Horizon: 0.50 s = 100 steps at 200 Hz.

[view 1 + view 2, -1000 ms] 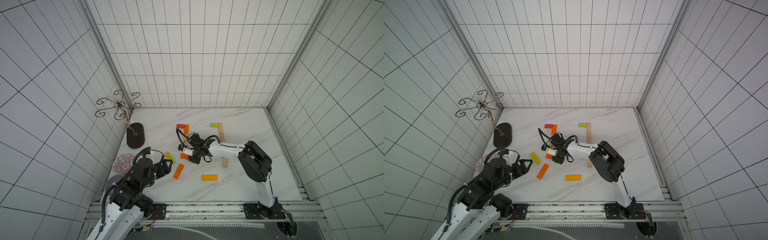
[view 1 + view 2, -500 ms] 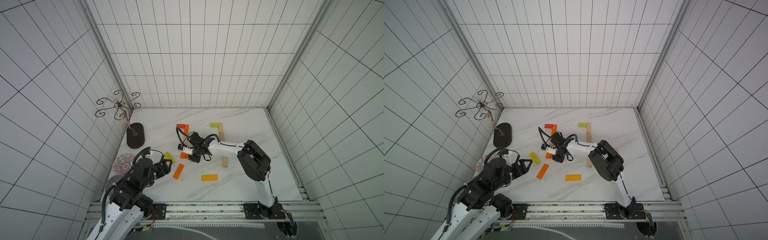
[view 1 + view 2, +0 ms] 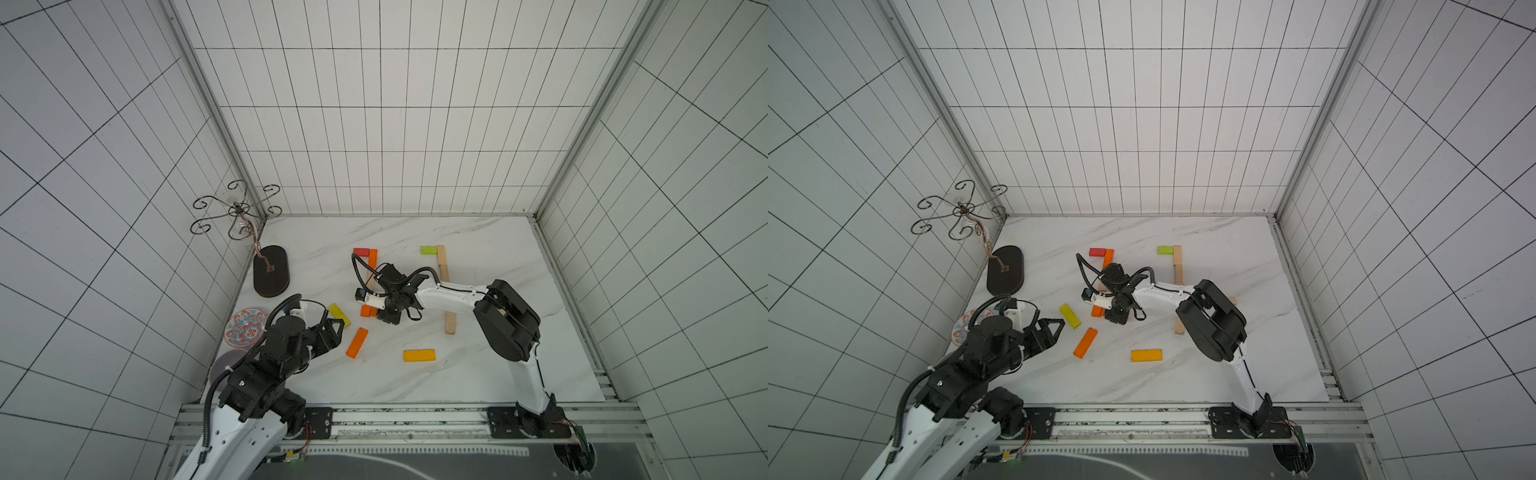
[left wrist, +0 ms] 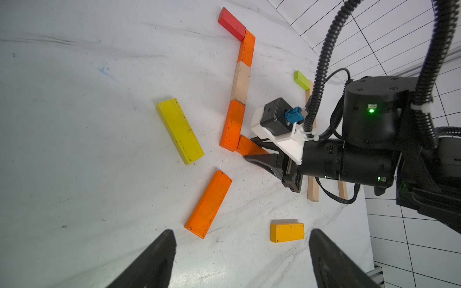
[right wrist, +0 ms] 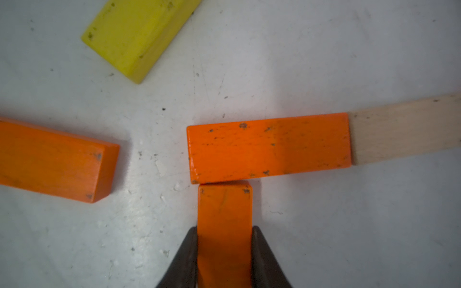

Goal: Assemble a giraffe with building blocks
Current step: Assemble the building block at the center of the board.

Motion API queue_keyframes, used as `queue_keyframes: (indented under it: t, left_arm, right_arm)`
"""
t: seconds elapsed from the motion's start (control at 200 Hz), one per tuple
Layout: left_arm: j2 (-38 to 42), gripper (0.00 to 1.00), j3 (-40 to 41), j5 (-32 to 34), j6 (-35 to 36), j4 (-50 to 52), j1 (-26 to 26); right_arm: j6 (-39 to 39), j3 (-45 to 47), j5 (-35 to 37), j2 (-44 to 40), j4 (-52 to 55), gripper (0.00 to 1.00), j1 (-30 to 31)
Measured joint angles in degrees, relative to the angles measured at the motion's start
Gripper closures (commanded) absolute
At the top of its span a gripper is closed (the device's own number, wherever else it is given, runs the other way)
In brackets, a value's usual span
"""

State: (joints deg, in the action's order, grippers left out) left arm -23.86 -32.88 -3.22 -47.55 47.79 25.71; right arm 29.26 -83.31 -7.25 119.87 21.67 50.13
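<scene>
A line of building blocks lies on the marble table: red [image 3: 360, 252], orange [image 3: 372, 258], pale wood [image 4: 240, 83], then orange [image 5: 269, 147]. My right gripper [image 5: 224, 228] is shut on another orange block [image 5: 224, 207], whose end butts against that last orange block's long side. In a top view the right gripper [image 3: 380, 313] sits low at the table's middle. Loose blocks lie near it: yellow [image 3: 339, 316], orange [image 3: 357, 343] and amber-yellow [image 3: 419, 355]. My left gripper [image 4: 241, 233] is open with nothing between its fingers, hovering short of the loose orange block [image 4: 208, 203].
A lime block [image 3: 428, 249] and pale wooden bars [image 3: 450, 324] lie to the right, partly under the right arm. A dark oval stand base [image 3: 271, 276] with a wire hook top, a patterned plate [image 3: 245, 328] and a grey disc [image 3: 226, 365] sit along the left wall.
The right gripper has shifted only slightly with the orange block in it. The left arm has not moved.
</scene>
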Motion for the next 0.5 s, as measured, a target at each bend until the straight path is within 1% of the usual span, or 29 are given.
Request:
queue_keyframes:
  t: [0.5]
  left_arm:
    - [0.0, 0.16, 0.0, 0.0, 0.0, 0.0, 0.0]
  right_arm:
    - [2.8, -0.7, -0.2, 0.3, 1.0, 0.66, -0.8]
